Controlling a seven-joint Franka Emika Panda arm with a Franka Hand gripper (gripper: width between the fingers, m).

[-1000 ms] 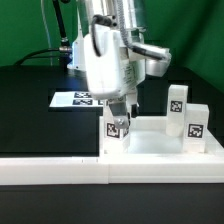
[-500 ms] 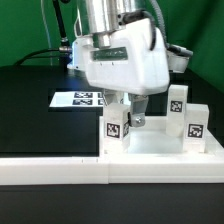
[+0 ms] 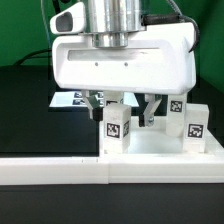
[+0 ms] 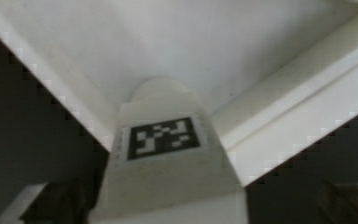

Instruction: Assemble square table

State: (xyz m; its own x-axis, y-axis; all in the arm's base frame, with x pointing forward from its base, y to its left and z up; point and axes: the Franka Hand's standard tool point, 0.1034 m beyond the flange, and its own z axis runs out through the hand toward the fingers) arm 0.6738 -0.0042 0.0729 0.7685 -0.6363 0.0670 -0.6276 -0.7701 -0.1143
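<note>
A black tabletop (image 3: 30, 110) fills the scene, with a green backdrop (image 3: 20, 25) behind it and a long white border rail (image 3: 60, 167) running along its near edge. The marker board (image 3: 70, 99) lies flat on the tabletop, toward the exterior view's left, partly hidden by the arm. The square table top (image 3: 160, 143), a white tray with a raised rim, sits just behind the rail on the exterior view's right, and white tagged legs stand upright at it: one leg (image 3: 116, 128) at its near corner on the exterior view's left, and two more (image 3: 194, 125) on the exterior view's right. The gripper (image 3: 124, 108) hangs low over the tray, its broad white body blocking much of the scene. Its dark fingers (image 3: 151, 110) stand apart, one on each side of the upper part of the near leg; whether they touch it cannot be told from this view. The wrist view looks straight down that leg (image 4: 158, 150), showing the black-and-white tag on its face, the tray's rim (image 4: 300, 110) running off beside it, and the white tray floor beyond. There the fingers (image 4: 34, 203) show as blurred dark shapes at either side of the leg, with a visible gap between the right one and it and the left one right beside it, so they are spread and not clamped.
</note>
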